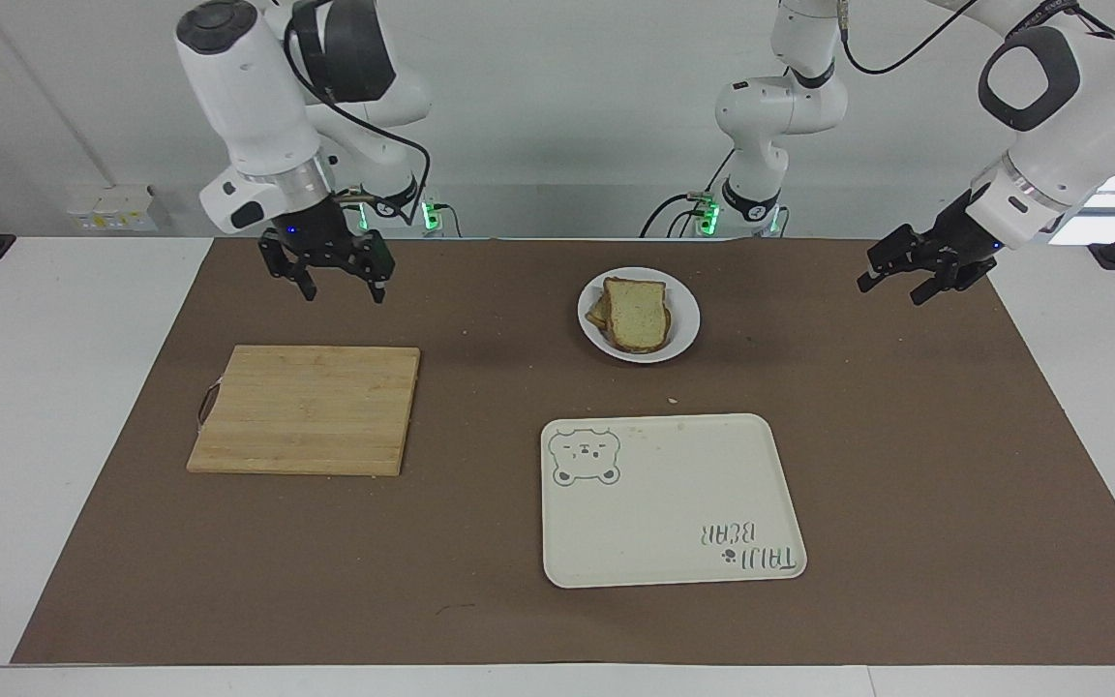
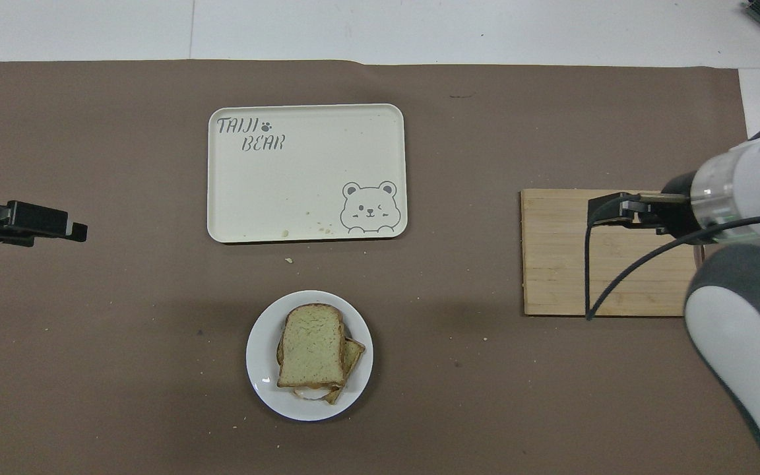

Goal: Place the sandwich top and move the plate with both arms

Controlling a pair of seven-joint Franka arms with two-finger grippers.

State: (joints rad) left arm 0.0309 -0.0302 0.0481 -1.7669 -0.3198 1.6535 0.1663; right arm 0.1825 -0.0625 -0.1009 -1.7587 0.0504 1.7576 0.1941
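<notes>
The sandwich top (image 1: 637, 312) (image 2: 312, 344) lies flat on a lower slice on the small white plate (image 1: 684, 334) (image 2: 261, 369), which stands on the mat close to the robots. No gripper touches either. My right gripper (image 1: 344, 293) (image 2: 595, 211) hangs open and empty in the air over the wooden cutting board's edge, well away from the plate toward the right arm's end. Raised over the mat at the left arm's end, my left gripper (image 1: 891, 288) (image 2: 80, 231) waits, open and empty.
A wooden cutting board (image 1: 306, 409) (image 2: 611, 277) lies toward the right arm's end. A cream tray with a bear drawing (image 1: 669, 503) (image 2: 307, 171) lies farther from the robots than the plate. Small crumbs dot the brown mat (image 1: 906, 465).
</notes>
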